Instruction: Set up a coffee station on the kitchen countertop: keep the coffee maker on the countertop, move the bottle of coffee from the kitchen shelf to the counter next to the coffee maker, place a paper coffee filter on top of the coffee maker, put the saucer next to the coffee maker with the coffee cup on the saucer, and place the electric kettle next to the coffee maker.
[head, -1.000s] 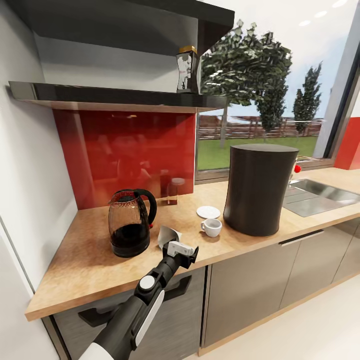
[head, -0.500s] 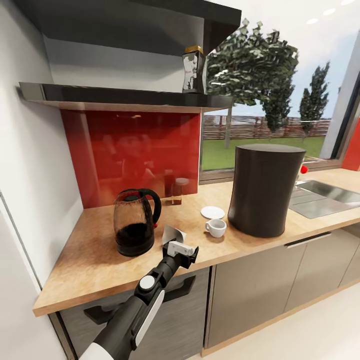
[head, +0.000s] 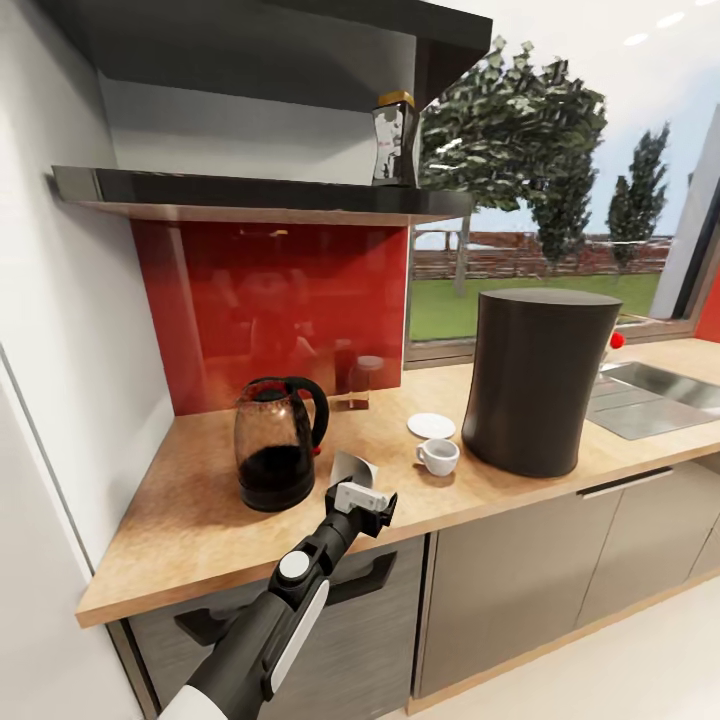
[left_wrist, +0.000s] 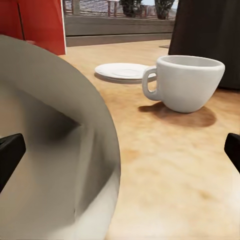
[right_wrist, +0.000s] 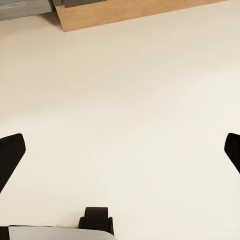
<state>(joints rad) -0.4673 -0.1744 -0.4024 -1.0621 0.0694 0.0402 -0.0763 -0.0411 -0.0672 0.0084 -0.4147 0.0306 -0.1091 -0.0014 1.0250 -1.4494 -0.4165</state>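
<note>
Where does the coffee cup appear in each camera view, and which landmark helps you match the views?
Head view: the coffee cup stands on the kitchen countertop, left of the coffee maker and in front of the saucer.
Left wrist view: the cup is close up, beside the saucer.
Right wrist view: floor there, not the cup.
Shared landmark: the saucer, empty, just behind the cup.
</note>
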